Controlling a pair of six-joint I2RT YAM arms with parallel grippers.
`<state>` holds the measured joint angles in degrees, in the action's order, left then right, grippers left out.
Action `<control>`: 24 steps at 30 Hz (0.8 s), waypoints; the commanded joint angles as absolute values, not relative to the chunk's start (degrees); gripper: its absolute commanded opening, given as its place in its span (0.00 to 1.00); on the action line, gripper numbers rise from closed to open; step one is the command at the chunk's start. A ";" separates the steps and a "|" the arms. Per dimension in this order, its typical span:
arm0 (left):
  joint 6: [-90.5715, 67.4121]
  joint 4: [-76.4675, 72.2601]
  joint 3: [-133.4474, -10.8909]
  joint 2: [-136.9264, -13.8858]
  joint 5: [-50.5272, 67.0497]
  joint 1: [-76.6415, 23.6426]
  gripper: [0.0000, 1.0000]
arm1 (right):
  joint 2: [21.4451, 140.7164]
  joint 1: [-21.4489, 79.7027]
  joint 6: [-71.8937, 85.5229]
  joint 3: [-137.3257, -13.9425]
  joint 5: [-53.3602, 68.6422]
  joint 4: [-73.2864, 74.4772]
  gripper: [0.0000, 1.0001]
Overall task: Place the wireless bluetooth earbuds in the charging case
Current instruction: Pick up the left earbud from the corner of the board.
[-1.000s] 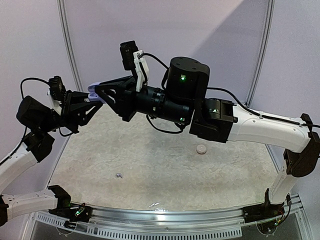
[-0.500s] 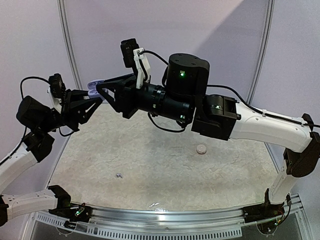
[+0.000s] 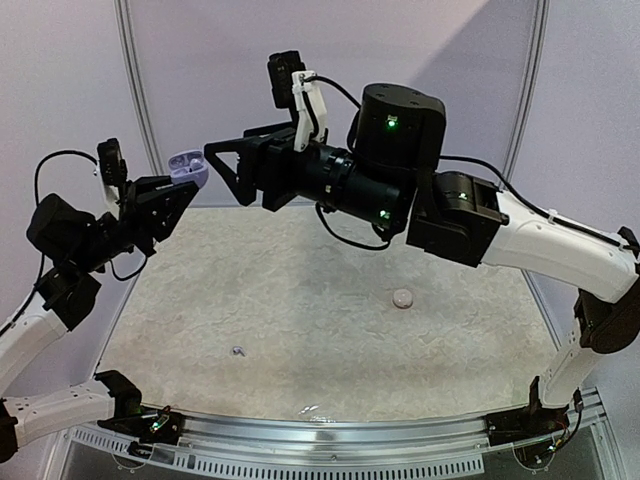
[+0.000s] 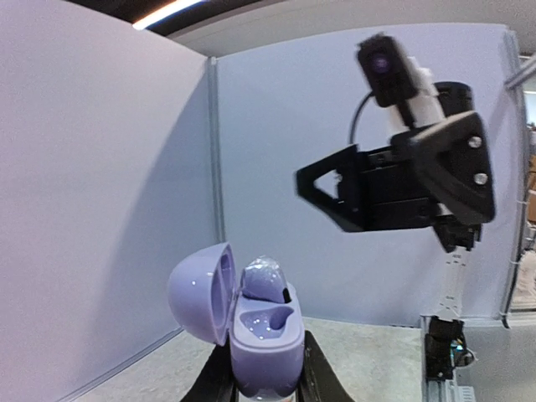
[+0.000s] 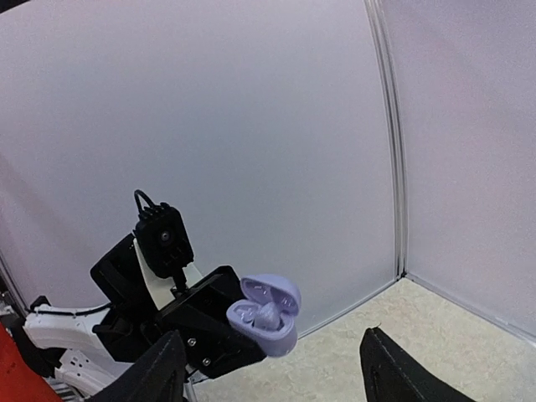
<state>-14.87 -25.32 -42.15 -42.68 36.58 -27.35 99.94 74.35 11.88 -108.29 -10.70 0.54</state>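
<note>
My left gripper [image 4: 264, 378] is shut on the lower half of the pale lavender charging case [image 4: 266, 335] and holds it upright in the air at the far left. The lid [image 4: 197, 293] stands open to the back. One lavender earbud [image 4: 264, 279] sits in the far socket; the near socket [image 4: 266, 322] is empty. In the top view the case [image 3: 187, 165] is just left of my right gripper [image 3: 215, 170], which is open, holds nothing and is apart from the case. From the right wrist the case [image 5: 280, 331] shows between the spread fingers [image 5: 163, 368].
A small pale rounded object [image 3: 402, 298] lies on the speckled mat right of centre; it may be an earbud, I cannot tell. A tinier pale bit [image 3: 237, 351] lies nearer the front left. Pale walls close the back and sides.
My right gripper has opened and drawn back to the right and upward, away from the case. An earbud now sits in the case. The left gripper has moved slightly with the case.
</note>
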 commanded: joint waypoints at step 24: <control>-9.93 -13.85 -36.34 -34.09 14.30 -20.13 0.00 | 137.89 71.68 25.35 -137.20 -8.05 37.75 0.72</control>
